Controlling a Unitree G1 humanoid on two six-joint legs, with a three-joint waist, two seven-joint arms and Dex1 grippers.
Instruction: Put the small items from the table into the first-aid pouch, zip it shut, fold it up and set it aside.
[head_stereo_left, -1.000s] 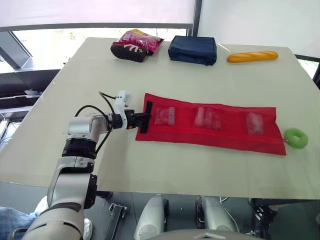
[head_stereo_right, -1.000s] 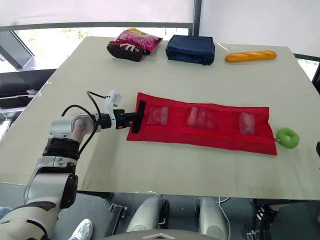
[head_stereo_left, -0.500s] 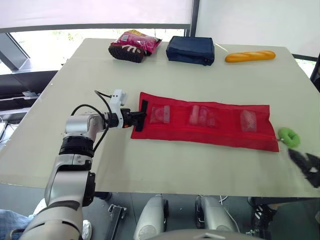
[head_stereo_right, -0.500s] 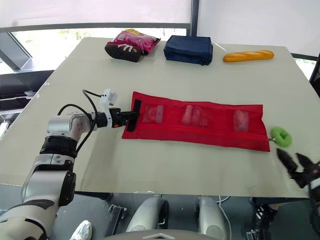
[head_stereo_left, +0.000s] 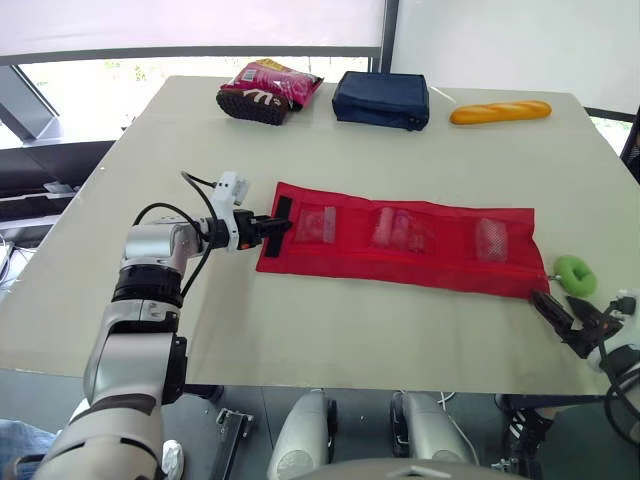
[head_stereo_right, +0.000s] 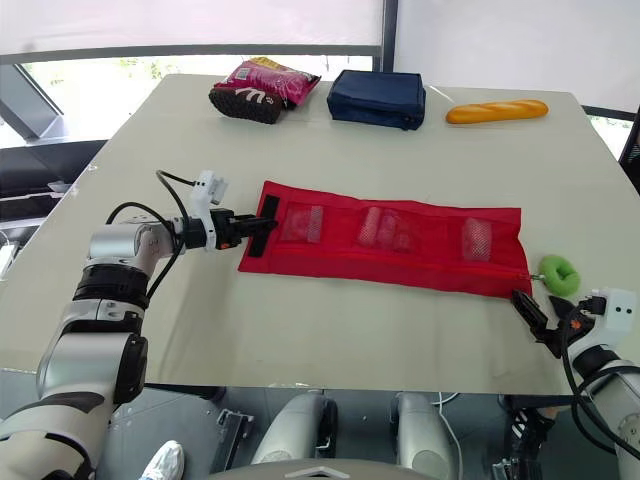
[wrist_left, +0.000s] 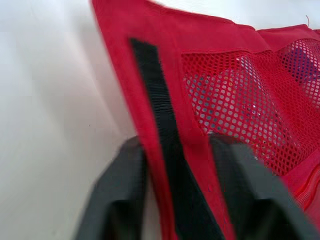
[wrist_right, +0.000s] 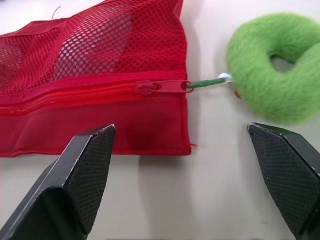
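The red first-aid pouch (head_stereo_left: 400, 250) lies unfolded and flat on the table, with small items showing inside its three mesh pockets. Its zip is drawn to the right end, where the slider (wrist_right: 160, 87) joins a fluffy green ring pull (head_stereo_left: 574, 274). My left gripper (head_stereo_left: 270, 226) is at the pouch's left end, its fingers parted on either side of the black strap (wrist_left: 155, 100). My right gripper (head_stereo_left: 553, 315) stands wide open just in front of the pouch's near right corner, with the slider and green ring (wrist_right: 270, 75) ahead between its fingers (wrist_right: 85, 170).
Along the far edge of the table lie a pink snack bag (head_stereo_left: 285, 78), a dark brown shoe-like item (head_stereo_left: 255, 105), a navy pouch (head_stereo_left: 382, 98) and a toy baguette (head_stereo_left: 502, 112). The table's front edge (head_stereo_left: 400, 385) runs close below my right gripper.
My left gripper's fingers have parted from their hold on the pouch's strap end. The right gripper has come in from the right and down to the pouch's right corner, opening wide.
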